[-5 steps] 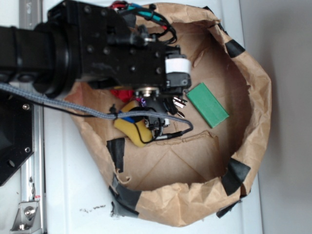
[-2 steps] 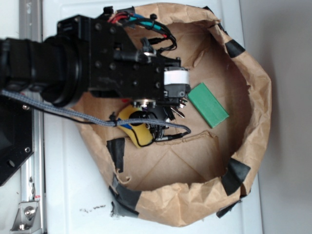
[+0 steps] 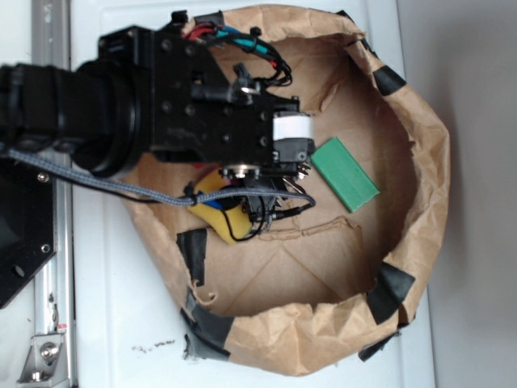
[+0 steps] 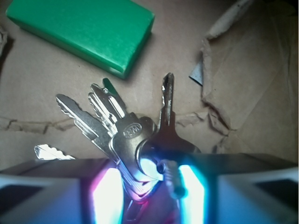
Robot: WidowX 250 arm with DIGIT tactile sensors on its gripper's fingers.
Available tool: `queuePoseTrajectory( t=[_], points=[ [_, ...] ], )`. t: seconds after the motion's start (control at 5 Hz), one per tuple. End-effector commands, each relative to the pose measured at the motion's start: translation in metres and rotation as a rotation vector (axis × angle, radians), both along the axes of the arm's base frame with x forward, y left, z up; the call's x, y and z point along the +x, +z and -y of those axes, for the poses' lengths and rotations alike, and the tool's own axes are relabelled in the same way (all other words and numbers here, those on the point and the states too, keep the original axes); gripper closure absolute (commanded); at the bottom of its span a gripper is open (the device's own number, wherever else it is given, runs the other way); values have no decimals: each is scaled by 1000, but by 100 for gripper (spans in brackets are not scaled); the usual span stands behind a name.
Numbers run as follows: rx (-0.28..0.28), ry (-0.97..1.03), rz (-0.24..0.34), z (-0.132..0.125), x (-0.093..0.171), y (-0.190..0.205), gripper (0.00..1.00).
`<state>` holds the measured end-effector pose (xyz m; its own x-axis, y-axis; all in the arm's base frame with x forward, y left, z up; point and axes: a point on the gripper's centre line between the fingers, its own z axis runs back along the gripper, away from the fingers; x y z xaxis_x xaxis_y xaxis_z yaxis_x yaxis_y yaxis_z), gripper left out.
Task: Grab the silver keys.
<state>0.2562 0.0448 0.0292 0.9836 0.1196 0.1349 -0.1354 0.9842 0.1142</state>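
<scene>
1. The keys (image 4: 126, 135) sit between the two pads of the end effector (image 4: 152, 186), heads in the gap, blades fanning away over the brown paper (image 4: 261, 84) floor. The end effector is closing on them.
2. In the exterior view only a glint of the keys (image 3: 300, 171) shows at the end effector (image 3: 283, 182) tip, just beside the green block (image 3: 345, 174).
3. In the wrist view the block (image 4: 88, 32) lies just beyond the key tips, apart from them.
4. Glare on the pads washes out the ring and the exact contact points. The arm (image 3: 161, 105) covers much of the paper's left half, and the yellow sponge (image 3: 220, 212) shows only partly beneath it.
5. The raised, taped paper wall (image 3: 428, 162) rings everything. Bare paper lies open toward the lower right; the white counter (image 3: 121, 323) shows outside the wall.
</scene>
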Motion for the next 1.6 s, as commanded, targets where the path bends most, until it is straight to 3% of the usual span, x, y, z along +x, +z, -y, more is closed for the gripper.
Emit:
queuePoseTrajectory(
  t=[0.0, 0.8, 1.0, 1.4],
  points=[
    [-2, 22, 50, -9, 15, 15, 100],
    [-22, 75, 60, 1, 25, 36, 100],
    [-62, 122, 72, 13, 24, 79, 100],
    [-131, 210, -36, 20, 28, 178, 100]
  ],
)
